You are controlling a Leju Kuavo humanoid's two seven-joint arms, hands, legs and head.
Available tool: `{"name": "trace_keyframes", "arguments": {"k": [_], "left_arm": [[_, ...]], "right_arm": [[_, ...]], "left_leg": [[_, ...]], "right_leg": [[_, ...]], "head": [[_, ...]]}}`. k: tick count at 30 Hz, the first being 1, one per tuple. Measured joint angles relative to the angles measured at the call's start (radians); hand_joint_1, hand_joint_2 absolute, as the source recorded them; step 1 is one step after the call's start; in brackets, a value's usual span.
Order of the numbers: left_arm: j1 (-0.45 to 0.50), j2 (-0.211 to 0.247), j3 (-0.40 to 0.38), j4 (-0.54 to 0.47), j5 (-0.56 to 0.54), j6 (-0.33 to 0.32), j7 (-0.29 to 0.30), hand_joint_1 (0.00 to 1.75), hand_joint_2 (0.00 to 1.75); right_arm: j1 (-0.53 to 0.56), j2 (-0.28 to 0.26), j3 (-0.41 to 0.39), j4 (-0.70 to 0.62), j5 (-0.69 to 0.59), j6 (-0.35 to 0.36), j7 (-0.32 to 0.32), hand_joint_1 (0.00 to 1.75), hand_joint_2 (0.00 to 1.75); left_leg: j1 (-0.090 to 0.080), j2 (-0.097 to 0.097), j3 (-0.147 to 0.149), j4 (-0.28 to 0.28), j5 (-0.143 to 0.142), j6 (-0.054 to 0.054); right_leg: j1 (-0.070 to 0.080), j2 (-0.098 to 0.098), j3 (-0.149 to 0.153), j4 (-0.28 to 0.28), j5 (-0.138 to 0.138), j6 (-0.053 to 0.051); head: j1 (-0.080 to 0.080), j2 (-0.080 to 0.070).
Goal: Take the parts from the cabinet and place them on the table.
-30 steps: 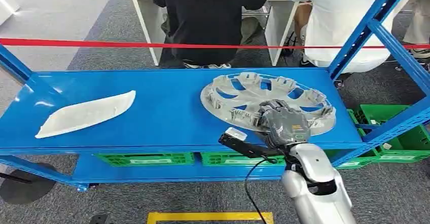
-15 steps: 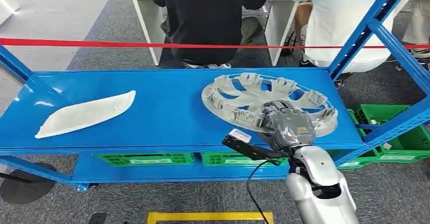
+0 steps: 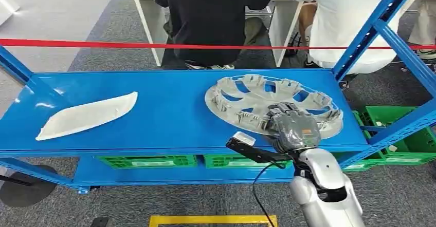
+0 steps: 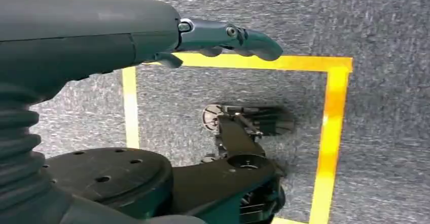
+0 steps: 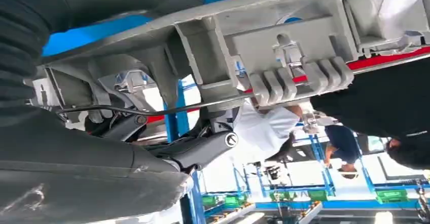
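Robot's right hand (image 3: pixel 294 128), lower right, grips grey wheel cover (image 3: pixel 257 99) on blue shelf (image 3: pixel 169 114); left hand (image 4: pixel 223 36) hangs w/ fingers apart (holding nothing).

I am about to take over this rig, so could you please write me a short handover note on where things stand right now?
Right hand: gripping the near rim of the round grey plastic wheel cover, which lies inner side up on the blue metal shelf.
Left hand: hangs over grey carpet with yellow floor tape, fingers apart, holding nothing.
The flat white curved plastic panel lies untouched at the shelf's left end.
Done: grasp on the wheel cover.
Left: lift it off, carry it to the table, then fetch the white panel.
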Motion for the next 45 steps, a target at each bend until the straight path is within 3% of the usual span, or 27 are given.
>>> {"name": "trace_keyframes", "arguments": {"k": [6,13,21,31,37,45], "left_arm": [[0.0,0.0,-0.001,0.0,-0.002,0.015,-0.005,0.0,1.75],[0.001,0.0,0.0,0.0,0.03,-0.018,-0.095,0.0,1.75],[0.002,-0.001,0.01,0.0,0.066,-0.047,-0.068,0.0,1.75],[-0.003,-0.001,0.031,0.0,0.08,-0.044,-0.09,0.0,1.75],[-0.002,0.005,0.029,0.0,0.058,-0.085,-0.097,0.0,1.75],[-0.002,0.008,0.029,0.0,0.066,-0.09,-0.076,0.0,1.75]], "right_arm": [[0.001,-0.005,0.005,-0.002,-0.003,-0.007,0.001,1.75,1.75],[0.004,-0.011,0.004,-0.008,-0.011,-0.012,0.013,1.75,1.75],[-0.02,-0.017,0.002,-0.009,-0.075,0.0,0.001,1.75,1.75],[-0.07,-0.05,-0.005,-0.033,-0.193,0.039,-0.035,1.75,1.75],[-0.159,-0.105,-0.005,-0.033,-0.293,0.084,-0.051,1.75,1.75],[-0.28,-0.169,-0.004,-0.033,-0.309,0.101,-0.027,1.75,1.75]], "left_leg": [[0.0,0.0,0.0,0.0,0.0,0.0],[0.0,0.0,0.0,0.0,0.0,0.0],[0.0,0.0,0.0,0.0,0.0,0.0],[0.0,0.0,0.0,0.0,0.0,0.0],[0.0,0.0,0.0,0.0,0.0,0.0],[0.0,0.0,-0.001,0.0,0.001,0.001]], "right_leg": [[0.0,0.0,0.0,0.0,0.0,0.0],[0.0,0.0,0.0,0.0,0.0,0.0],[0.0,0.0,0.0,0.0,0.0,0.0],[0.0,0.0,0.0,0.0,0.0,0.001],[0.0,0.0,0.0,0.0,0.0,0.001],[0.0,0.0,0.0,0.0,0.001,0.001]], "head": [[0.0,0.0],[0.0,0.0],[0.0,0.0],[0.0,0.0],[0.0,0.0],[0.0,0.0]]}}
